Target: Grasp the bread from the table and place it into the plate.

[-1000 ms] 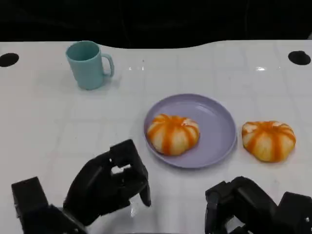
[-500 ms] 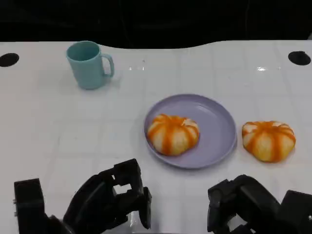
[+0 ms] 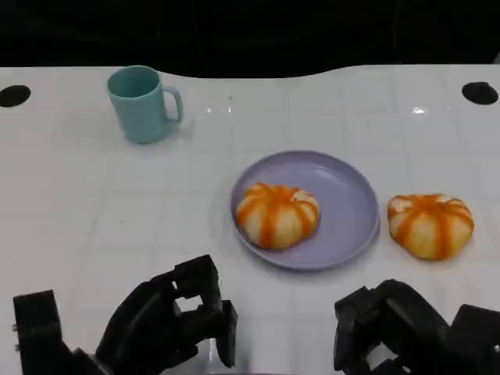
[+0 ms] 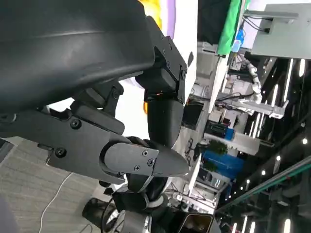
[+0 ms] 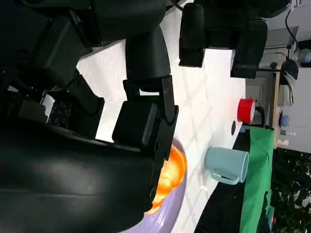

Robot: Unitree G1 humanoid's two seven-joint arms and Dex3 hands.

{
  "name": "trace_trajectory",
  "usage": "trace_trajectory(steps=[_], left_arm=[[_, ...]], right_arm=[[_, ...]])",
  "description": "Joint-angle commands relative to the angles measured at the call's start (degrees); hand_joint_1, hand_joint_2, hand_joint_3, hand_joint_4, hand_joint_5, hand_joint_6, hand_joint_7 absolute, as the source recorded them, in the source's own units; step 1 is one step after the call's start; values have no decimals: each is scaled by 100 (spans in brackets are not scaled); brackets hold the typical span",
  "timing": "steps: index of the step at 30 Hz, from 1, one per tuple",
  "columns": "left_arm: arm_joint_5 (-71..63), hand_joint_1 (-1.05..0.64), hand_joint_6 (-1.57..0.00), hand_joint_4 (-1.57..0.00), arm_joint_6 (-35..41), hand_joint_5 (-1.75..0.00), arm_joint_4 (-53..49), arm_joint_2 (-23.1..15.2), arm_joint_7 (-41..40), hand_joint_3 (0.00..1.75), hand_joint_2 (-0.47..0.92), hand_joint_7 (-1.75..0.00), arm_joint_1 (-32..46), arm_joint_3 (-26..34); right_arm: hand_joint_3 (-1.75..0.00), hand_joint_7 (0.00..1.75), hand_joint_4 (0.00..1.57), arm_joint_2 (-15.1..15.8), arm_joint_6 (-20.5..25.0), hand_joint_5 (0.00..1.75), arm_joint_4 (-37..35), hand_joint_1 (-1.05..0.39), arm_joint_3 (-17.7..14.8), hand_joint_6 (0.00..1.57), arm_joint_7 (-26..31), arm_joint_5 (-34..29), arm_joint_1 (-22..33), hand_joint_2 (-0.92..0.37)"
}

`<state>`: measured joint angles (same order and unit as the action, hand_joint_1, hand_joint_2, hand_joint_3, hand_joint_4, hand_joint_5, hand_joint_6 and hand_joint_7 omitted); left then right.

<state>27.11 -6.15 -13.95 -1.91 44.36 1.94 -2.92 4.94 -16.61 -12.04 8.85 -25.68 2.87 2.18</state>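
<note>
One bread (image 3: 277,214) is seen on the plate (image 3: 348,187), another (image 3: 430,225) on the bench at right, to be grasped next by the right hand (image 3: 406,332); both hands' fingers are curled empty, right hand low.

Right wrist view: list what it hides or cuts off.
- Bread on the plate: a sliver shows; the right hand covers the rest.
- Purple plate: partly behind the hand, cut by the picture's edge.
- Red object at the table's edge: too small to identify.
- Teal mug: its inside cannot be seen.
</note>
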Motion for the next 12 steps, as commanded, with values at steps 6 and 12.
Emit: trace_trajectory(steps=[6, 12], left_arm=[[-19, -69, -64, -85, 19, -175, -70, -46, 55, 17, 92, -175, 13, 152], [-46, -69, -65, -86, -3, -175, -53, -20, 36, 17, 92, -175, 27, 142]], right_arm=[[-133, 104, 155, 73, -214, 126, -85, -105, -37, 157, 110, -47, -28, -13], [-134, 105, 154, 131, -122, 127, 24, -105, -57, 157, 122, -30, 7, -13]])
